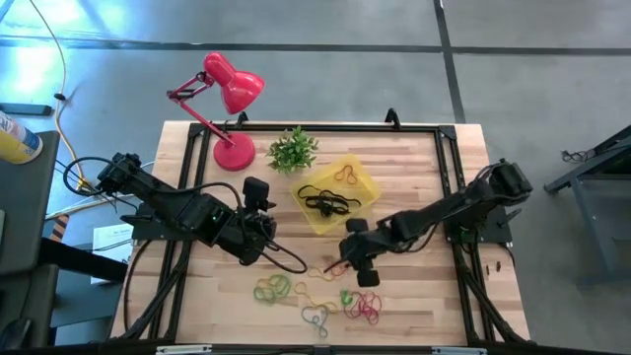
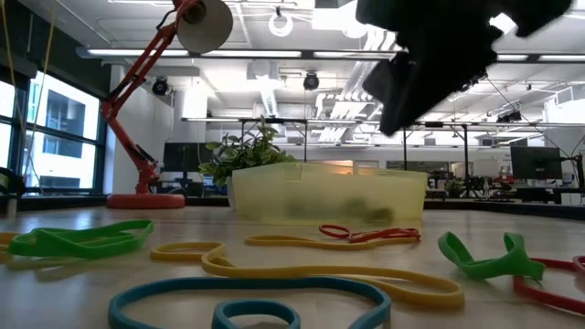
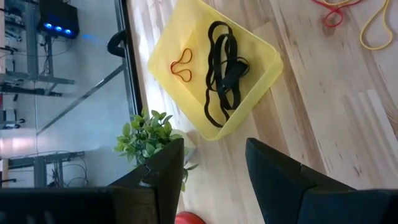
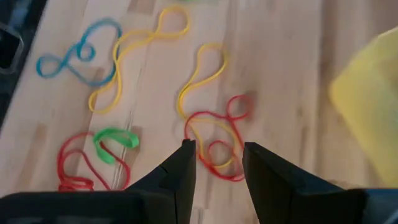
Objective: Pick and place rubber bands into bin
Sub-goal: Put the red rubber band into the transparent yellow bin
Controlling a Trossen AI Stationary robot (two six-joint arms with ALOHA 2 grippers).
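Note:
The translucent yellow bin point(image 1: 347, 174) point(image 3: 255, 93) point(image 2: 329, 194) sits flat at the table's middle, toward the far side. Large black rubber bands point(image 1: 328, 202) point(image 3: 224, 71) and a small red one point(image 3: 182, 62) lie inside it. Loose rubber bands lie flat near the front edge: red point(image 4: 214, 140) point(image 2: 370, 234), yellow point(image 4: 202, 74), green point(image 4: 115, 140) point(image 1: 271, 288) and blue point(image 4: 78, 53). My right gripper point(image 4: 217, 162) point(image 1: 340, 264) is open and hovers above the red and yellow bands, off the table. My left gripper point(image 3: 214, 168) point(image 1: 259, 197), also open, waits left of the bin.
A red desk lamp point(image 1: 229, 108) and a small green plant point(image 1: 293, 150) stand at the far side, left of the bin. A black frame point(image 1: 449, 168) borders the table. Bare wood lies between the bin and the loose bands.

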